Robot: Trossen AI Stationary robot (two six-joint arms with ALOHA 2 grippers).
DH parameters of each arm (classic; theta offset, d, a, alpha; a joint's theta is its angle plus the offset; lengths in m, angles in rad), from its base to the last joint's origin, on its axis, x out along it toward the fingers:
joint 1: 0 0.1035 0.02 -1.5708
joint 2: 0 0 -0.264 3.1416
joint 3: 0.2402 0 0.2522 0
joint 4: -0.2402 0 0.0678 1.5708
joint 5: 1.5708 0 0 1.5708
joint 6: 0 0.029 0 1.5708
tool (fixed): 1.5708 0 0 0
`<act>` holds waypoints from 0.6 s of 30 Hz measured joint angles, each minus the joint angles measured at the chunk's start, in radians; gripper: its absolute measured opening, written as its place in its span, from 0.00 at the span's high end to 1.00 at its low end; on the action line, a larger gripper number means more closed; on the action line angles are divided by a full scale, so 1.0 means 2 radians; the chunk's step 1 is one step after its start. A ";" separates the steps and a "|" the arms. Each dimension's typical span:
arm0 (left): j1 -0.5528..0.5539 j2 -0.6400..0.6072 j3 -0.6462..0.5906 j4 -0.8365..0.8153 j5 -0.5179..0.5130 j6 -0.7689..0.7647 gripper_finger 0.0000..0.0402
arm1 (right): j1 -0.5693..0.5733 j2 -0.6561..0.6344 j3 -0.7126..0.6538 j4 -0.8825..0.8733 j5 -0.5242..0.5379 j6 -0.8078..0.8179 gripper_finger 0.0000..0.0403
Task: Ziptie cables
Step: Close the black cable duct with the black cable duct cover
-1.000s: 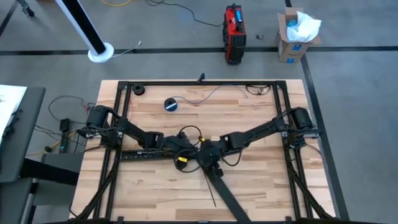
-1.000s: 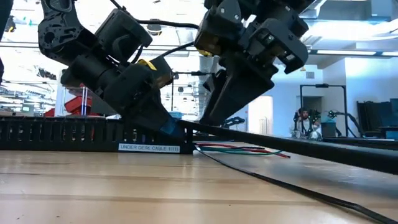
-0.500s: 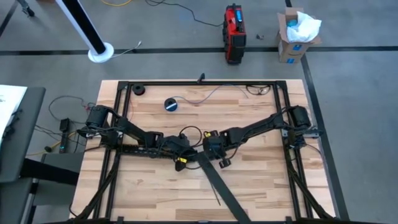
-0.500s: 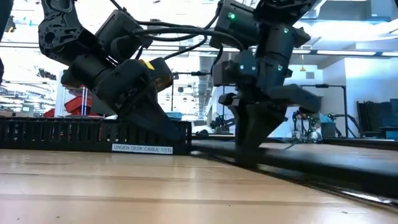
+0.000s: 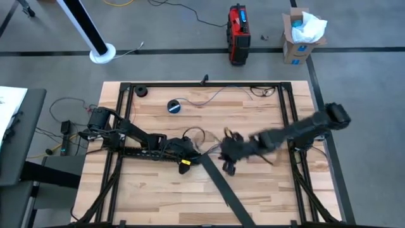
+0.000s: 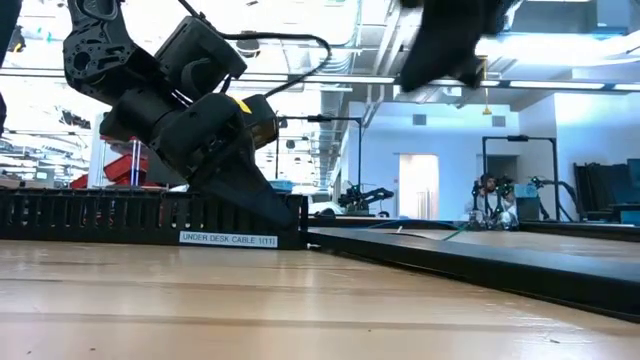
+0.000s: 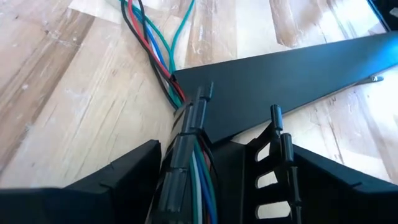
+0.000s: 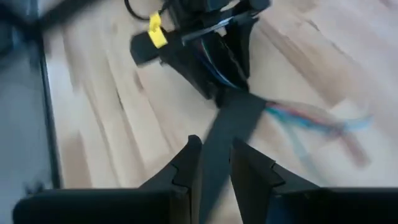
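We pin the cables (image 7: 186, 168) with our left gripper (image 5: 190, 154) clamped at the slotted strip (image 6: 130, 218) end, bundling them; right gripper (image 8: 214, 165), fingers slightly apart, hovers nearby above the flat strip (image 5: 221, 190)

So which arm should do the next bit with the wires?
Left, I think. The left claw is down on the table right at the cables, which run straight under its wrist camera. The right claw is open, up off the table, holding nothing.
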 joint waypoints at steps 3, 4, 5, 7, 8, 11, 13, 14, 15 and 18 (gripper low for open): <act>0.000 0.000 0.000 0.003 0.003 -0.016 0.28 | 0.075 0.027 -0.010 0.028 0.132 0.148 0.82; 0.000 0.000 0.000 0.004 0.006 -0.022 0.28 | 0.093 0.039 -0.010 0.033 0.159 0.192 0.81; 0.000 0.000 0.000 0.005 0.010 -0.028 0.28 | 0.105 0.052 -0.010 0.043 0.177 0.226 0.80; 0.000 0.000 0.000 0.008 0.015 -0.038 0.28 | 0.122 0.082 -0.010 0.076 0.193 0.271 0.76; -0.001 0.000 0.000 0.009 0.016 -0.042 0.28 | 0.126 0.097 -0.010 0.090 0.197 0.285 0.74; -0.001 0.000 0.000 0.012 0.021 -0.051 0.28 | 0.129 0.145 -0.009 0.151 0.204 0.281 0.62; -0.001 0.001 -0.001 0.014 0.023 -0.057 0.28 | 0.127 0.172 0.002 0.170 0.208 0.265 0.53; -0.001 0.001 -0.001 0.014 0.024 -0.060 0.28 | 0.125 0.185 0.009 0.172 0.214 0.259 0.48; -0.001 0.001 -0.001 0.014 0.024 -0.060 0.28 | 0.122 0.198 0.014 0.170 0.219 0.256 0.43; -0.001 0.001 -0.001 0.014 0.025 -0.060 0.28 | 0.112 0.227 0.027 0.164 0.215 0.250 0.31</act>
